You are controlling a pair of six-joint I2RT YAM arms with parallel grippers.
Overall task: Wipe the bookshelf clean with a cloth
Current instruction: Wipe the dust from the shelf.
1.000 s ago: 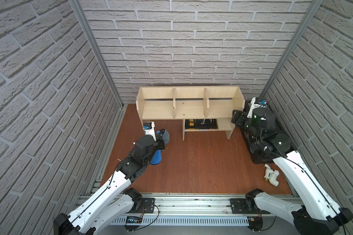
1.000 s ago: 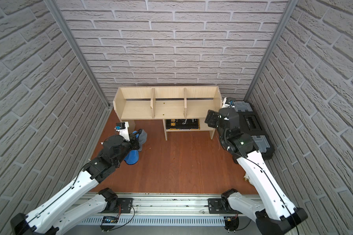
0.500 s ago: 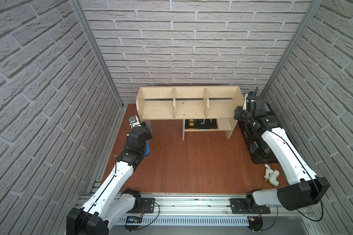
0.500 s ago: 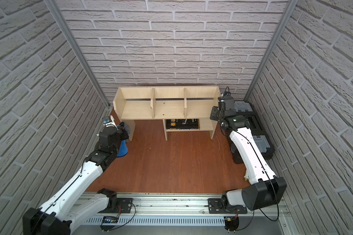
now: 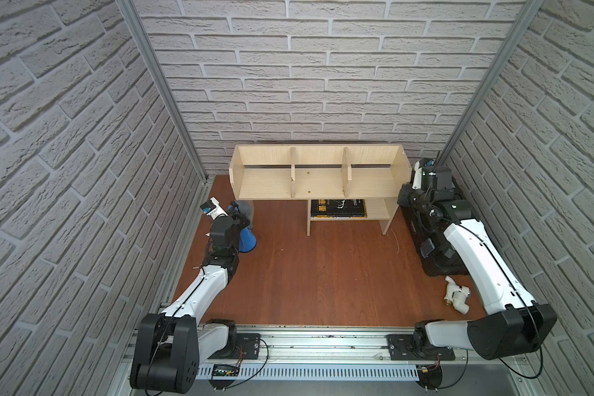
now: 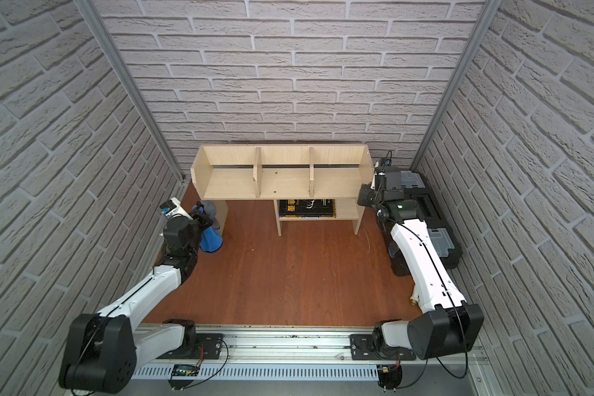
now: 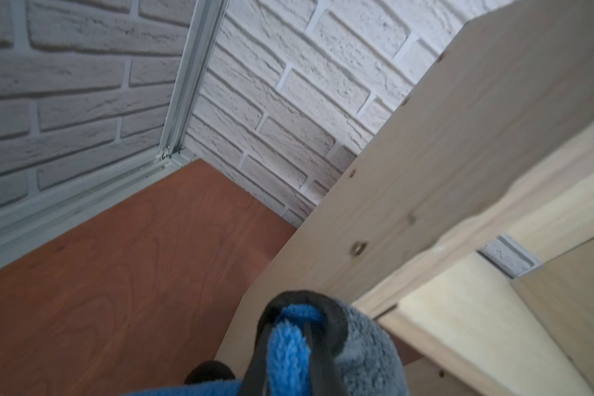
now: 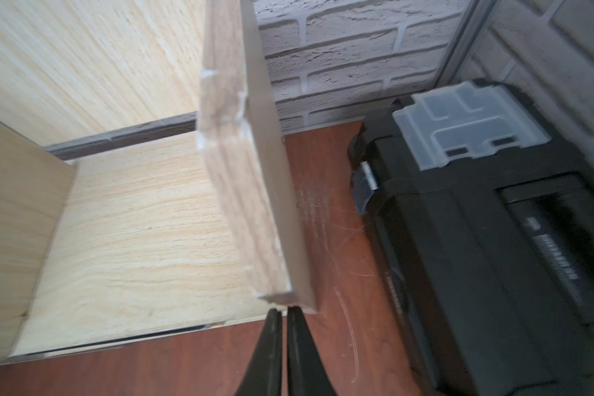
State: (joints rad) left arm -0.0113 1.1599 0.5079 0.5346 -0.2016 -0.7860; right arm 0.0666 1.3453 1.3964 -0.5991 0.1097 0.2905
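Soft cloth point(image 7: 364, 343), limp I judge: my left gripper point(image 7: 290, 346) pinches its bunched middle; right gripper point(image 8: 283, 319) closed, empty, at the bookshelf point(image 5: 264, 178).

Pale plywood bookshelf point(image 5: 318, 178) standing upright at the far side, three open bays.
Blue-and-grey cloth point(image 5: 247, 238) is all bunched up just beside its left side panel.

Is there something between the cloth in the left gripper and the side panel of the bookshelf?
Nothing visible stands between them. The left gripper holds the cloth right at the front edge of the end panel of the bookshelf; whether they touch cannot be told.
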